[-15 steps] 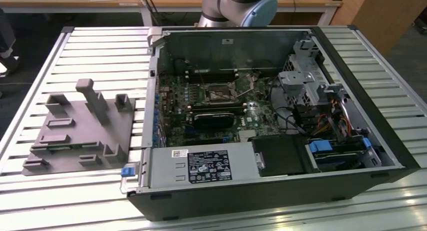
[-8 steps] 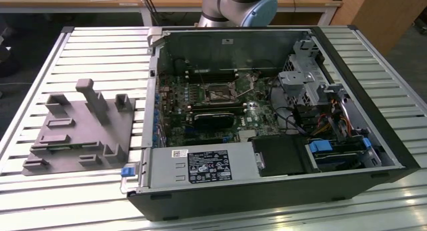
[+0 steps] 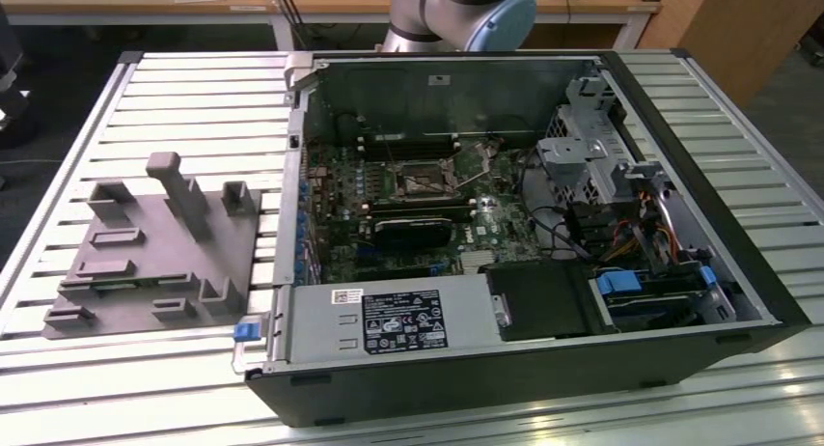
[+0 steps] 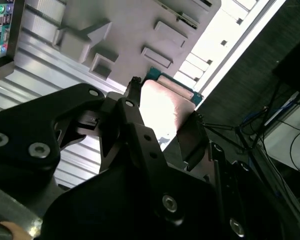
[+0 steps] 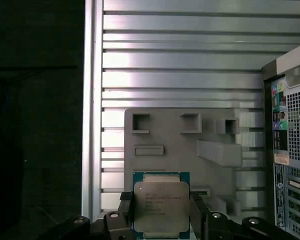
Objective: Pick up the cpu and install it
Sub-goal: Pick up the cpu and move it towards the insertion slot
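The cpu, its silver top facing the camera in the first wrist view, is gripped by two opposite edges between the black fingers of the gripper. It is held up over the grey holder block. That block lies on the slatted metal table, just beside the open computer case. In the exterior view, the socket sits mid-motherboard inside the case.

The cpu is silver-grey with a teal rim, the claw black, the holder block grey.
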Motion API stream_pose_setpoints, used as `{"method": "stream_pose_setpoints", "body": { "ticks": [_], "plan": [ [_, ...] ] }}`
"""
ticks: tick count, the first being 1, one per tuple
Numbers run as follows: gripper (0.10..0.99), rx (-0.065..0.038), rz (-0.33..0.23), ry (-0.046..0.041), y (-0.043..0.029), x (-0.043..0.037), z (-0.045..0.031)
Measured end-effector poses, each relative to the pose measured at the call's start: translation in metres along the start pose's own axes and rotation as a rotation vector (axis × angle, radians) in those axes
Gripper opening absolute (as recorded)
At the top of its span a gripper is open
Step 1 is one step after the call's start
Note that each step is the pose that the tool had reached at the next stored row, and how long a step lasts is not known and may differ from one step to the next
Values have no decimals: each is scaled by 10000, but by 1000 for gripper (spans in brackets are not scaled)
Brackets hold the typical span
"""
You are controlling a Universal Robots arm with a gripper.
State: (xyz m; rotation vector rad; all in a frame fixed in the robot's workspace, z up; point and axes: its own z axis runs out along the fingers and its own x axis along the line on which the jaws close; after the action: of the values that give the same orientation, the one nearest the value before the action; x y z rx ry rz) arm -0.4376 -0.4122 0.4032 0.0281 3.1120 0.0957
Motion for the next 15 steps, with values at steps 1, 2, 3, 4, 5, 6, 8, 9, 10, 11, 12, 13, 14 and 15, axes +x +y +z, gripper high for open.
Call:
{"method": "stream_pose_setpoints", "body": {
  "ticks": [1,2,3,4,5,6,8,9,10,11,12,13,14,15],
  "plan": [
    [537,-1,0,-1,1,-30,2],
    [537,-1,-1,-1,1,-68,4],
    [537,-1,0,-1,2,-105,6],
    [537,-1,1,0,2,-142,8],
    [537,0,0,0,3,-179,10],
    [537,-1,1,-1,4,-216,13],
    [537,0,1,0,5,-284,18],
    [537,0,0,0,6,-326,22],
    [537,-1,0,-1,8,-370,26],
    [537,-1,0,-1,10,-414,30],
    [537,-1,0,0,12,-461,34],
    [537,-1,0,-2,14,-506,38],
    [537,-1,1,-1,16,-552,42],
    [537,0,1,0,18,-596,45]
  ]
}}
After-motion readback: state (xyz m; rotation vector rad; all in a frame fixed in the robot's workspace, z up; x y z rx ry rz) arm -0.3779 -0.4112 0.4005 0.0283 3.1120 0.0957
